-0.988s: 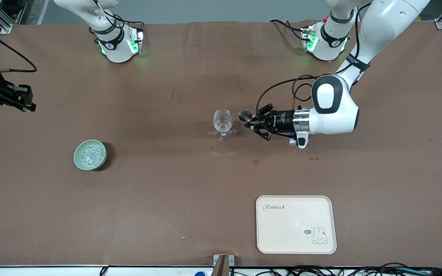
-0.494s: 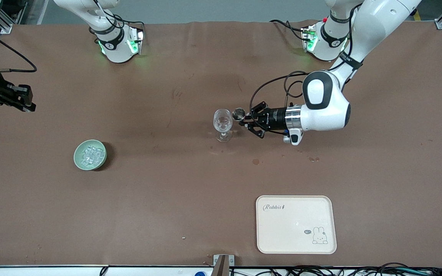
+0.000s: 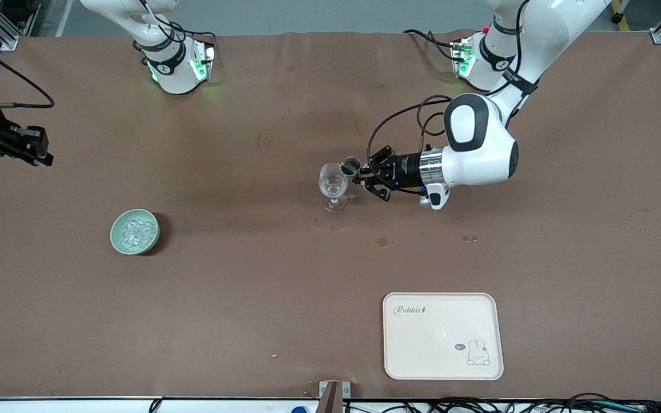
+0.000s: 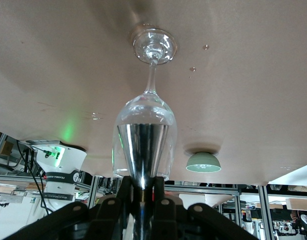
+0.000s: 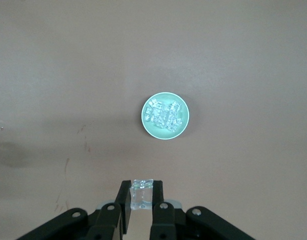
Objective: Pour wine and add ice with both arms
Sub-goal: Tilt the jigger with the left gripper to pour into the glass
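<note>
A clear stemmed wine glass (image 3: 333, 180) (image 4: 149, 102) stands upright mid-table. My left gripper (image 3: 360, 172) (image 4: 143, 192) is shut on a small metal cone-shaped cup (image 3: 349, 166) (image 4: 143, 150), held roughly upright beside the glass's rim. No wine shows. Ice (image 3: 134, 231) (image 5: 163, 114) fills a green bowl (image 3: 119, 242) (image 5: 147, 126) toward the right arm's end. My right gripper (image 3: 35, 150) (image 5: 142, 197) is shut on one clear ice cube (image 5: 142, 190), high above the table with the bowl below.
A cream tray (image 3: 442, 335) with a rabbit print lies near the front edge, toward the left arm's end. Small wet spots (image 3: 383, 242) mark the brown table between tray and glass. Both arm bases (image 3: 175, 66) stand along the back edge.
My left arm has carried the metal cup sideways toward the wine glass until it is beside the rim. The right gripper has stayed still.
</note>
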